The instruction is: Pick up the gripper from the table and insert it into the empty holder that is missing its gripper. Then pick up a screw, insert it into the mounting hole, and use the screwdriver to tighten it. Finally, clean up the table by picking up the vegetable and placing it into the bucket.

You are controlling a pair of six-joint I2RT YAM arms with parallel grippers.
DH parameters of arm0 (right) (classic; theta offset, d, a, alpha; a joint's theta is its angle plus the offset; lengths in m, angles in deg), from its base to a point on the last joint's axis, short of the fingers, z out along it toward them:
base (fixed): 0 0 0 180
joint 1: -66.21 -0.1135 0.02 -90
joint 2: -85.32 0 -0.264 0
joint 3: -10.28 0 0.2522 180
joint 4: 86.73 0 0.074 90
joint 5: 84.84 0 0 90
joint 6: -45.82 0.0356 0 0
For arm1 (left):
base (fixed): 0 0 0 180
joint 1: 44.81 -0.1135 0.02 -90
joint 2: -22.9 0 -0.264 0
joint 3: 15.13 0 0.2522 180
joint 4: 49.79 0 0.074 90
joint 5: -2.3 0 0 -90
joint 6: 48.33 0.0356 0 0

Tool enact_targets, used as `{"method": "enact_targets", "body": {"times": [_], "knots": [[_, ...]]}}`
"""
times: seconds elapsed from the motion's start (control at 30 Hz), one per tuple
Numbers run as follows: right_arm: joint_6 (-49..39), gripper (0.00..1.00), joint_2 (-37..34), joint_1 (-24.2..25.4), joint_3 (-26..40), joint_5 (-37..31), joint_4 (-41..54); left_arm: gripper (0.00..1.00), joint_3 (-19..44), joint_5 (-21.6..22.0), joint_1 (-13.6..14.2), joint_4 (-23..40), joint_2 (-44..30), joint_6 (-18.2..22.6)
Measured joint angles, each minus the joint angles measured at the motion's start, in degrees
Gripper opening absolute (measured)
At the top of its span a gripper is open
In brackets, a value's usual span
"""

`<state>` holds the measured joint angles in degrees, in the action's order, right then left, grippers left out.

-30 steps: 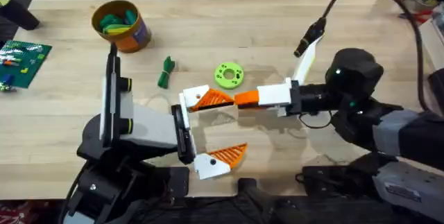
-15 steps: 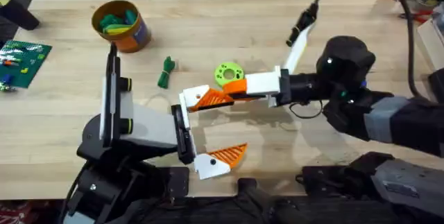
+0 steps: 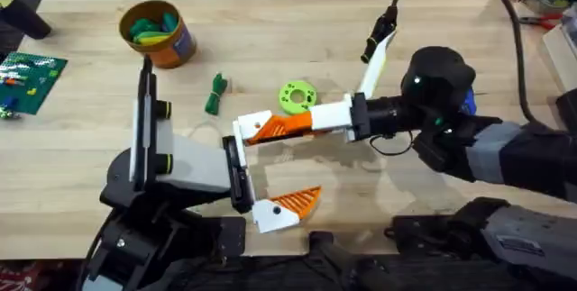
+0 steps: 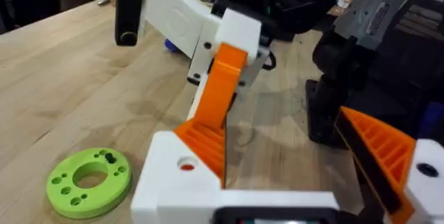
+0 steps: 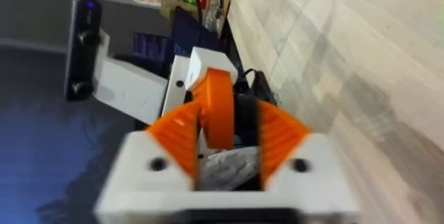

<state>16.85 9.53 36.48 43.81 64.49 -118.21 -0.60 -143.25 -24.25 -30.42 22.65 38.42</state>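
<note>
Insertion step: my right gripper (image 3: 302, 122) fingers clamp the left gripper's (image 3: 270, 167) upper finger (image 3: 270, 128) — left fingers wide open, empty. Next: seat it squarely.

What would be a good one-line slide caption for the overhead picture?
Over a wooden table, the right gripper meets the left gripper's upper orange finger beside a green disc.

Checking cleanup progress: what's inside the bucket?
The bucket holds green toy pieces. Whatever lies beneath them is covered. One vegetable lies on the table.
</note>
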Motion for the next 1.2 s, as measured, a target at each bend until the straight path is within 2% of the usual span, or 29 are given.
{"method": "enact_targets", "body": {"times": [0.03, 0.1, 0.13, 0.17, 0.47, 0.67, 1.2], "knots": [[0.17, 0.335, 0.0, -0.03, 0.0, 0.04, -0.02, 0.993, 0.0, 0.02, 0.0, 0.0, 0.0, -0.02], [-0.15, 0.195, 0.02, -0.06, 0.04, 0.06, -0.57, 0.993, -0.02, 0.02, 0.0, 0.02, -0.02, -0.14], [0.0, 0.077, 0.02, -0.06, 0.11, 0.02, -0.72, 0.993, -0.04, 0.09, -0.02, 0.01, -0.01, -0.15], [0.07, 0.027, 0.02, -0.06, 0.2, 0.0, -0.74, 0.993, -0.04, 0.07, -0.02, -0.02, 0.0, -0.15], [0.11, 0.022, -0.78, -0.72, 0.39, -1.68, -1.45, 0.993, -0.06, 0.59, -0.02, -0.02, 0.0, -0.28], [1.65, 0.022, -0.94, -2.43, 0.68, -5.72, -1.85, 0.993, -0.11, 1.79, -0.31, -0.21, -0.04, -0.69], [3.51, 0.02, -0.94, -4.12, 0.74, -10.5, -2.3, 0.993, -0.13, 2.67, -0.62, -0.26, -0.07, -1.6]]}}
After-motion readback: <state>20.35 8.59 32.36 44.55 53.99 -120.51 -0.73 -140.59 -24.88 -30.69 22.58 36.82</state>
